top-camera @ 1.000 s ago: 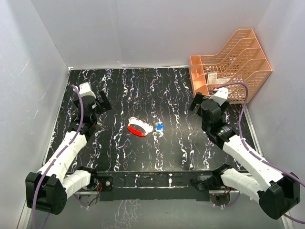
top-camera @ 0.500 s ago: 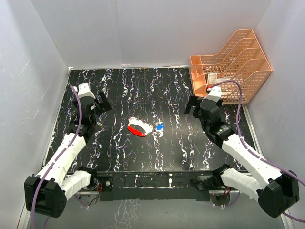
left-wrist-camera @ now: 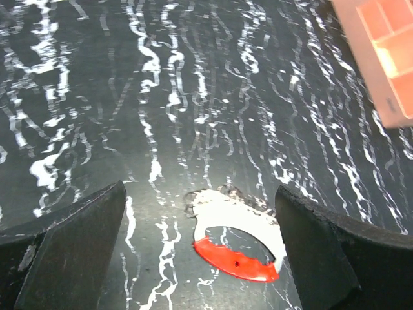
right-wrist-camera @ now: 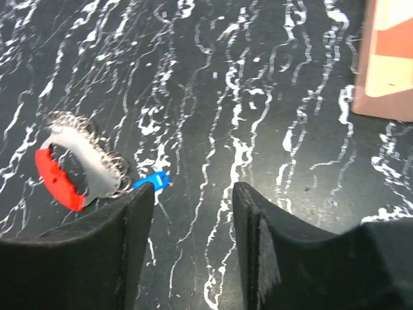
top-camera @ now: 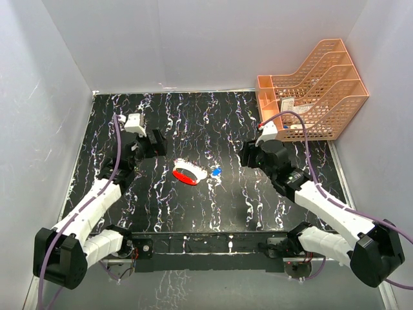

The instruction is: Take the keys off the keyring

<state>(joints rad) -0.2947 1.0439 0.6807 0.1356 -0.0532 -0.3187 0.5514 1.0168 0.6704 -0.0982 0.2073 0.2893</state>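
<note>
black marbled desk [top-camera: 213,123] carries everything. orange rack [top-camera: 313,90] sits well behind the right fingers, off to their outer side, not part of the job.

left fingers [top-camera: 157,143] are spread wide and hold nothing, aimed mostly level above the desk. the gap is wider than the loop, likely so they can drop over it and pin it.

right fingers [top-camera: 247,155] are parted narrower and also hold nothing. a tight gap probably suits the tiny piece they face.

keyring [left-wrist-camera: 235,242], a flat oval, red on 1 side and white-grey on the other, lies on the desk ahead of the left fingers, framed between the 2 of them. from the right wrist it sits beyond the left-hand finger with thin wire coils along its grey side.

key [right-wrist-camera: 153,180], blue and tiny, lies just beside the keyring's grey end, well away from the tip of the right arm's left-hand finger. cannot tell if it is linked to the coils.

judgement: approach step, no contact yet. 1 arm holds the ring, the other pulls the key.
</note>
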